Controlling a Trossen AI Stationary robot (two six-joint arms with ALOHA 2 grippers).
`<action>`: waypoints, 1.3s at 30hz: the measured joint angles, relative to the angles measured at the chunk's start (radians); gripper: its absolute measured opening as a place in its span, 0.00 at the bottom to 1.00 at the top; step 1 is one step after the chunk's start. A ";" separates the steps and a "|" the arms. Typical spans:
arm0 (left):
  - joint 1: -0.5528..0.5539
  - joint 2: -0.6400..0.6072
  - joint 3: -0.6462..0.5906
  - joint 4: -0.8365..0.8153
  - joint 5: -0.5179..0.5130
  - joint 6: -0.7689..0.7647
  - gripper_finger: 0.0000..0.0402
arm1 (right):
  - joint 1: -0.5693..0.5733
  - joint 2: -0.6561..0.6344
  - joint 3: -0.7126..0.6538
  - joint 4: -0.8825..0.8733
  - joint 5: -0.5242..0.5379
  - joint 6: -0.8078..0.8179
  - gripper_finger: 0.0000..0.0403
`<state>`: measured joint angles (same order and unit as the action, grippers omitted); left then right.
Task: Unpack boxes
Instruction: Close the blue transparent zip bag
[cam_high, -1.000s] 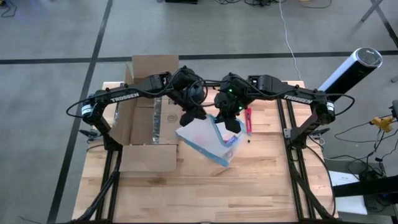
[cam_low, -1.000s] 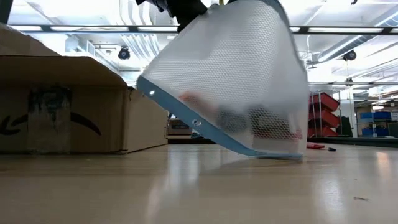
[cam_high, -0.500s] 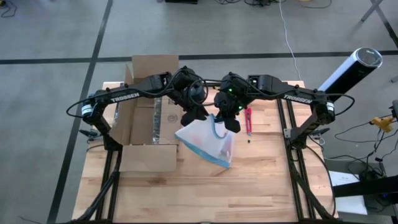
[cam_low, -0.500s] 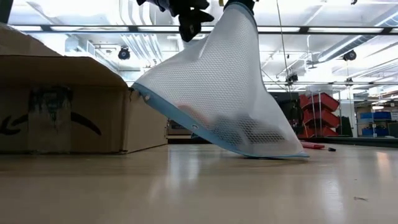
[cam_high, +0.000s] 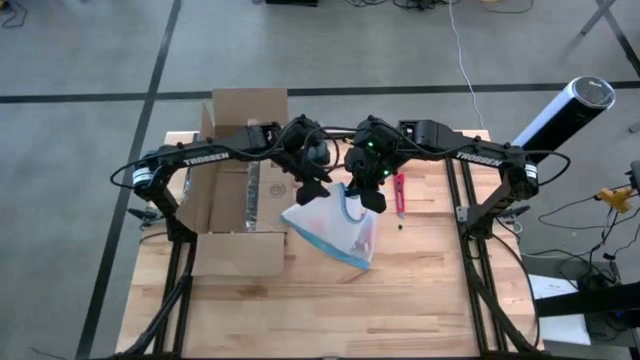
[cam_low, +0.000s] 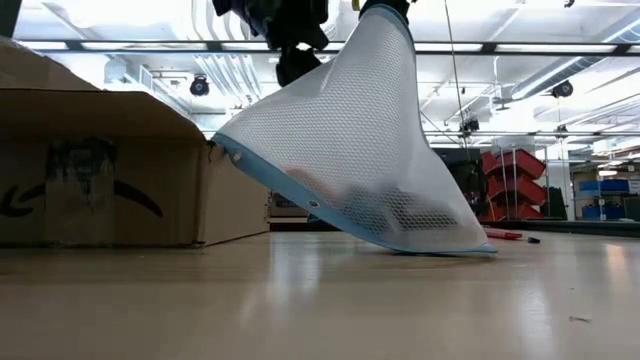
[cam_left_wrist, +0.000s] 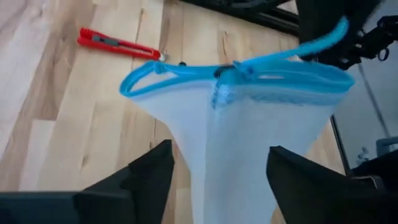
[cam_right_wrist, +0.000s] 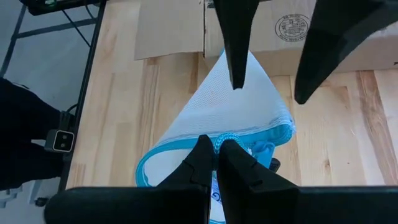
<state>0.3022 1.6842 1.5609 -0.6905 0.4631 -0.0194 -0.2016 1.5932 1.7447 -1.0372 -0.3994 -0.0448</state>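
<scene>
A clear mesh pouch (cam_high: 335, 232) with blue edging hangs at the table's middle from my right gripper (cam_high: 374, 200), which is shut on its top. My left gripper (cam_high: 310, 192) stands open just left of the pouch's top. In the left wrist view its fingers (cam_left_wrist: 152, 174) sit on either side of the white mesh (cam_left_wrist: 249, 155) and touch nothing. The open brown box (cam_high: 235, 190) stands on the table at the left, flaps spread, close to the pouch's low corner (cam_low: 225, 142). My right gripper pinches the pouch's blue top edge (cam_right_wrist: 235, 138) between its two shut fingers, coming from above and pointing down. The pouch hangs below it as a narrow cone, tilted. Its lower blue-edged end (cam_low: 440, 245) rests on the table.
A small red tool (cam_high: 400, 195) lies on the wood to the right of the pouch. A white cylinder (cam_high: 565, 108) stands beyond the table's right edge. Bare tabletop (cam_high: 330, 310) spreads toward the near edge.
My left gripper has let go of the pouch's top and drawn a little away toward the box. The side it held has dropped in. The pouch, first spread wide between both grippers, now hangs as a narrow cone from my right gripper alone.
</scene>
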 joint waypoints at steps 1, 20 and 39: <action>0.000 0.009 -0.003 0.009 0.014 -0.006 0.61 | 0.000 0.000 0.000 0.000 0.000 0.000 0.00; -0.003 0.074 -0.005 0.086 0.099 -0.015 0.01 | 0.000 0.000 0.000 -0.005 0.007 0.028 0.00; 0.002 -0.113 -0.005 0.080 0.068 -0.016 0.00 | 0.000 0.000 0.001 -0.220 0.060 -0.018 0.00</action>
<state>0.3042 1.5715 1.5558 -0.6102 0.5312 -0.0353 -0.2016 1.5936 1.7456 -1.2573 -0.3389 -0.0625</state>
